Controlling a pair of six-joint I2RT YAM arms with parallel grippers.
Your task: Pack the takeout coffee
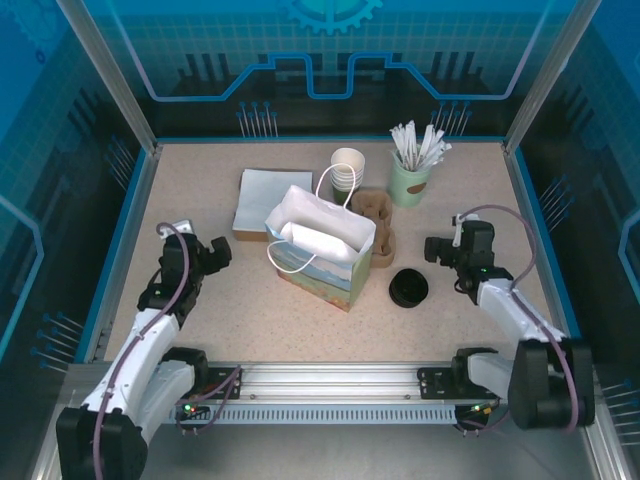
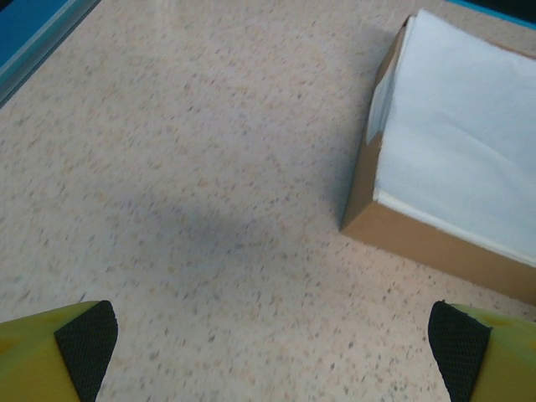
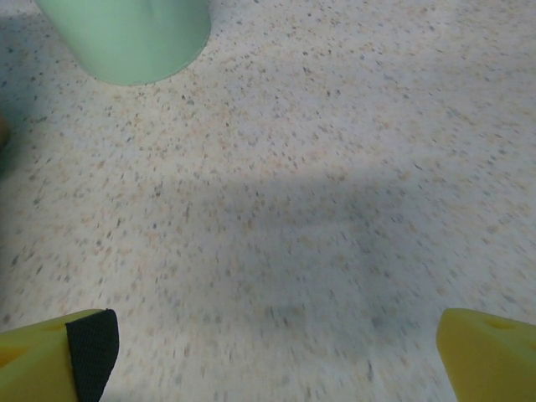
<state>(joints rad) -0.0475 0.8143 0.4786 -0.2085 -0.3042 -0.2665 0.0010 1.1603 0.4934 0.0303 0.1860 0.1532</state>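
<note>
Paper bag (image 1: 318,250) stands open mid-table (image 1: 250,320), white w/ a coloured print on its lower part. A white rolled item lies inside. The bag sits btw the two grippers and blocks the straight line from the L gripper to the far row of things.

Behind the bag to the left, toward the far edge, is a brown box of white napkins (image 1: 268,200). A brown pulp carrier (image 1: 380,228) sits right of the bag, touching it or nearly so. A black lid (image 1: 408,288) lies flat right of centre, nearer the near edge and close to the R gripper. A mint-green cup (image 1: 410,183) of white-wrapped sticks stands near the far edge, right of centre.

Takeout coffee cup (image 1: 348,168) is near the far edge at about centre, just behind the carrier and the bag's far corner, and left of the mint-green cup. It stands upright w/ its long axis vertical and its mouth up. The sides are olive-green and the white inside shows. The bag's handle loop crosses in front of it in the top view.

No writing is legible. The mint-green cup carries a small dark label, too small to read.

L gripper (image 1: 218,250) is over the left part of the table, jaws spread wide w/ only bare table btw the pads. In its wrist view the napkin box is ahead-right.

R gripper (image 1: 438,248) is over the right part, also wide open and empty. In its wrist view the mint-green cup's base is ahead-left.
</note>
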